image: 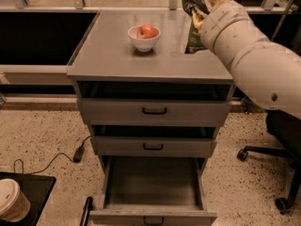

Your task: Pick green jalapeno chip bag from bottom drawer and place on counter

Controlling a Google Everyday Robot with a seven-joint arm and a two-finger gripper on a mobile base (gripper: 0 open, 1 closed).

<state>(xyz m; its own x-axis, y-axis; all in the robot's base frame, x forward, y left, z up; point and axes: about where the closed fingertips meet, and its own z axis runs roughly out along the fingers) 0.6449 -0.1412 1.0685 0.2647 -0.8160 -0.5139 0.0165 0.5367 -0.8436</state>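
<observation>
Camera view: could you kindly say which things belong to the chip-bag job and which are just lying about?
Job: green jalapeno chip bag, held by the gripper above the counter, far-right corner; open bottom drawer.
Lying about: white bowl holding an apple, paper cup, floor cable.

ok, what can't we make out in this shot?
Camera view:
- Gripper, holding the bag over the back right of the counter: bag top cut by the upper edge.
- Whether the bag touches the counter: unclear.
- Bottom drawer front: cut by the lower edge.
- Top drawer inside: in shadow.
</observation>
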